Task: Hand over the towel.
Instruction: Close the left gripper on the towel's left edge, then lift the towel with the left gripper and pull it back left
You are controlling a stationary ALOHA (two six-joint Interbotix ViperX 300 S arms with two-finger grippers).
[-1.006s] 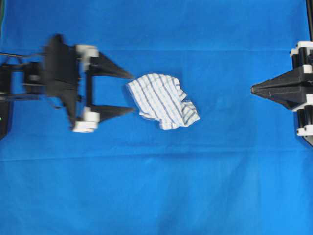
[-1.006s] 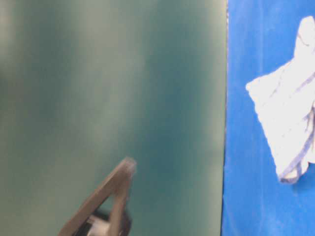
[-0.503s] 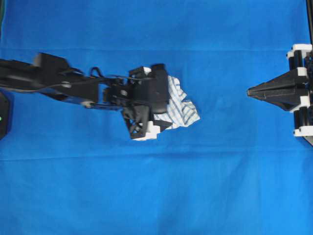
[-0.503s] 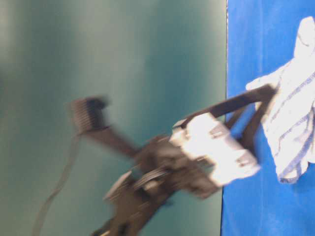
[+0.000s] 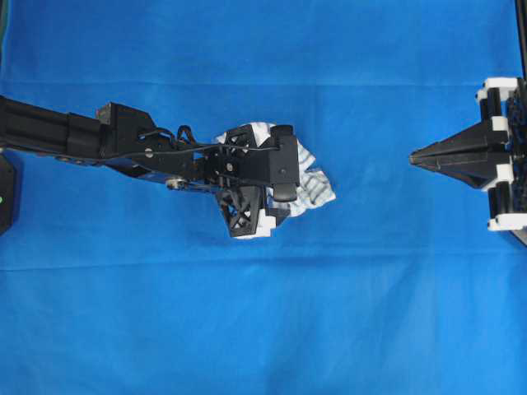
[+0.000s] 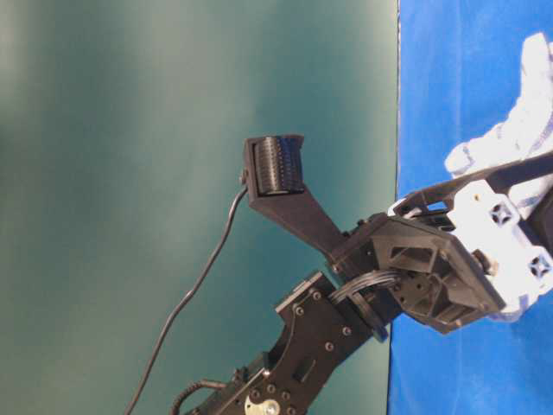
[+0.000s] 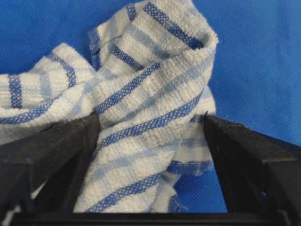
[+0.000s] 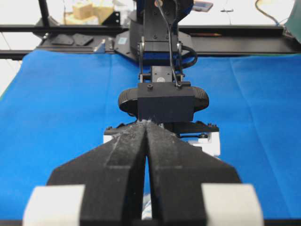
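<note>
The towel [image 5: 318, 186], a crumpled white cloth with blue check stripes, lies on the blue tablecloth [image 5: 247, 313] near the middle. My left gripper [image 5: 265, 174] points down over the towel's left part and covers most of it from above. In the left wrist view the towel [image 7: 155, 94] bunches up between the two black fingers [image 7: 61, 141], which stand wide apart, each tip touching cloth. The left gripper [image 7: 150, 125] is open around it. My right gripper [image 5: 414, 156] waits at the right edge, shut and empty, pointing at the towel. Its tips [image 8: 147, 123] meet.
The blue tablecloth covers the whole work surface. A plain green backdrop [image 6: 173, 130] fills the left of the table-level view, and the left arm's cable [image 6: 186, 294] hangs there. A black frame rail [image 8: 235, 42] runs behind the left arm's base.
The left arm swung in from the left and came down over the towel, so its fingers now straddle the cloth. The right gripper edged slightly leftward and stayed shut.
</note>
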